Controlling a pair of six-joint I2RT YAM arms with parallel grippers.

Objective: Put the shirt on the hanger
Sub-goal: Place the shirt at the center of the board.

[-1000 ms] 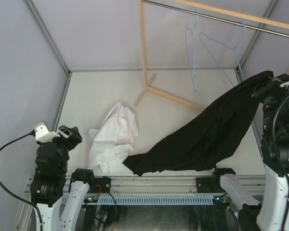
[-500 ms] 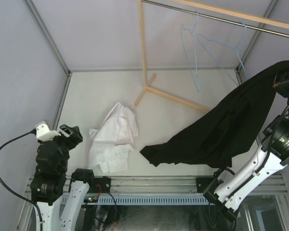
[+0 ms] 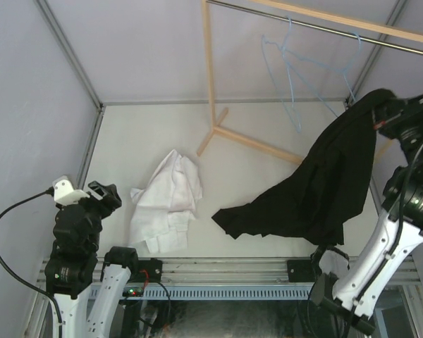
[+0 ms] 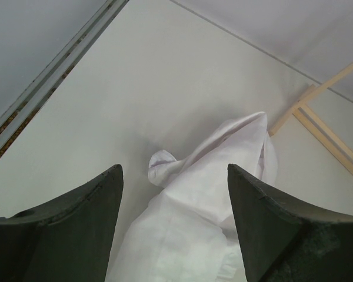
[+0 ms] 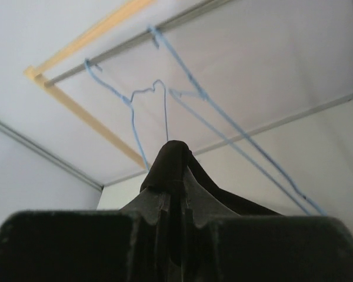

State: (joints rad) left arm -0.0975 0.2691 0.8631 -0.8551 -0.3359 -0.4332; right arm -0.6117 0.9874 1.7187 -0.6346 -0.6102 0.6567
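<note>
- From above, you can see the white shirt lying crumpled on the desk. It is on the left side, close to the near edge.
- Your left claw sits just beside the shirt, on its left.
- Your right claw is up high on the right and clamped tight on the black garment. The cloth hangs down from it. Its low end lies on the desk, apart from the shirt.
- Two blue hangers hang from the metal rail at the far right, just left of that claw.
- From the left wrist, your left claw has its fingers spread wide with nothing held. The white shirt lies on the desk below and just past them. A wooden frame is farther off on the right.
- From the right wrist, your right claw is pinched closed, and the black garment shows at its tips. The blue hangers hang on the rail above and beyond it.
</note>
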